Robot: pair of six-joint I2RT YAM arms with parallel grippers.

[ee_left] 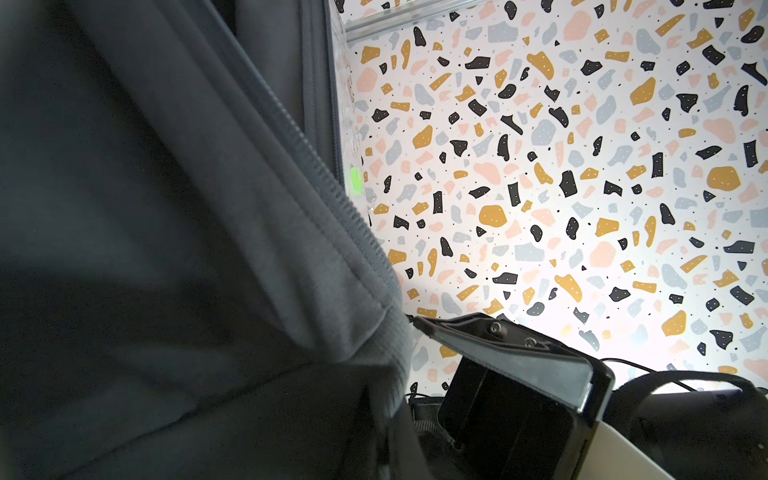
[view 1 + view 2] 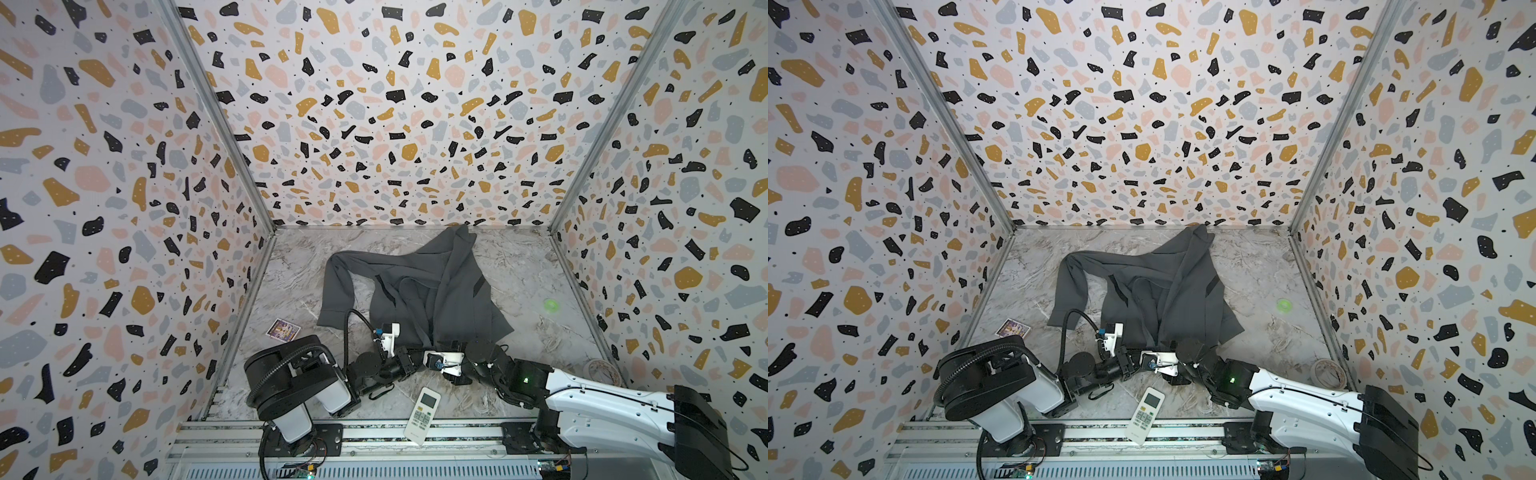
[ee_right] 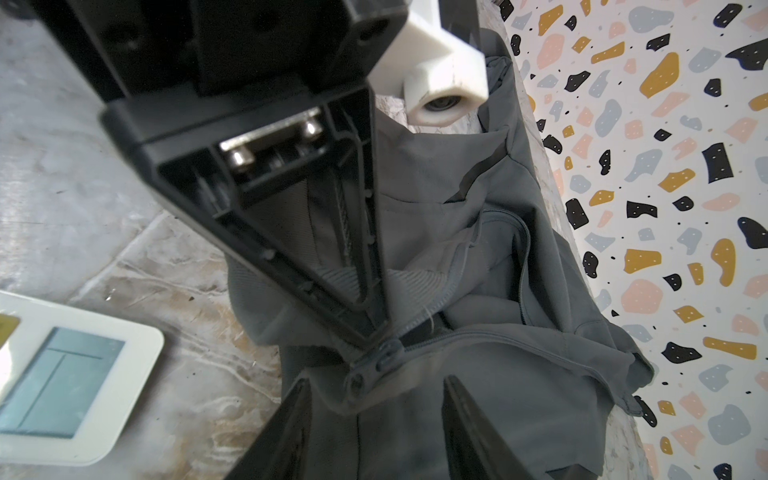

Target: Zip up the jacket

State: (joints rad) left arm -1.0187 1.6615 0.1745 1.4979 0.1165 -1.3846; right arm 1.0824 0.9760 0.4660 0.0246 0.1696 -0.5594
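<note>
Because a zip runs only when its base is anchored, the left pincer [image 3: 368,328] is clamped on the hem of the jacket [image 2: 419,286], which lies spread on the desk [image 2: 519,266] with that hem towards the arms. The right pincer [image 3: 378,384] stands apart astride the slider [image 3: 388,352], seemingly to take it, while the teeth [image 3: 525,266] beyond gape unjoined. No container is in view.

one jacket [image 2: 436,286], one remote [image 2: 422,415], one card [image 2: 284,329]

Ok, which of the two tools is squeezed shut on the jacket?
The left tool, pinched on the edge of the jacket. The right tool is open, one finger either side of the zip slider.
</note>
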